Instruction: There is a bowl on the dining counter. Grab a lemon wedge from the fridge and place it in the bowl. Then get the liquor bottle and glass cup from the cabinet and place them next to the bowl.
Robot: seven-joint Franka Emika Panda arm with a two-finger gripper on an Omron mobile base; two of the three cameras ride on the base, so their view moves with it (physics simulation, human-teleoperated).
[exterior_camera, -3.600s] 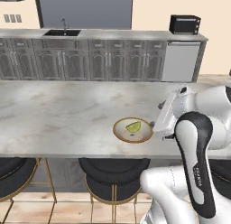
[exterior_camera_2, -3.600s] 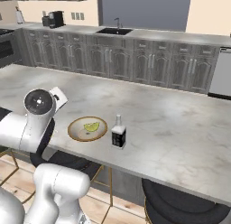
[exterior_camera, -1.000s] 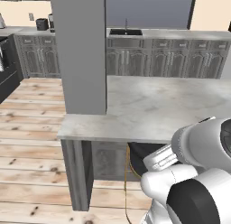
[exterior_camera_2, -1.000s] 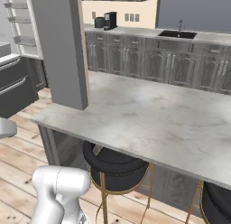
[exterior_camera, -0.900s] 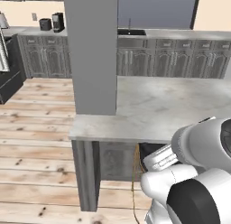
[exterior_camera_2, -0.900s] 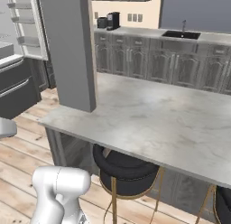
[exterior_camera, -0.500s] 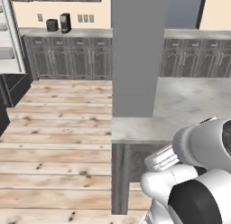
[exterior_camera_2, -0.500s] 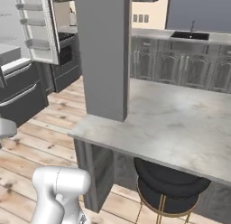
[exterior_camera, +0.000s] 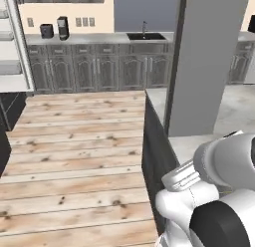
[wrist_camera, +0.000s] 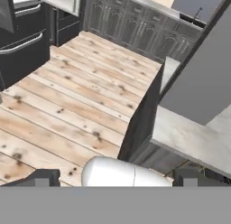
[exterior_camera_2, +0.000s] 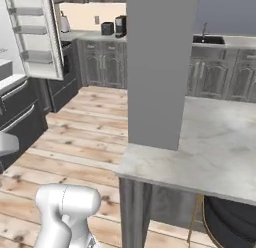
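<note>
My pincer [wrist_camera: 115, 175] is spread wide and holds nothing, above pale wooden plank flooring [wrist_camera: 67, 110]. The light grey-white marble table [exterior_camera_2: 220, 142] lies to my right; the dark grey fridge [exterior_camera_2: 20, 112] stands open far left.

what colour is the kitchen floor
Light tan wood planks with dark knots, floor, clearest in the left base view.

Glossy white rounded arm [exterior_camera: 209, 191] w/ dark joints (black bands).

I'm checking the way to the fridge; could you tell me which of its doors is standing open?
The upper fridge door with white shelves inside stands swung open; the dark lower drawers beneath, with long pale handles, are shut.
</note>
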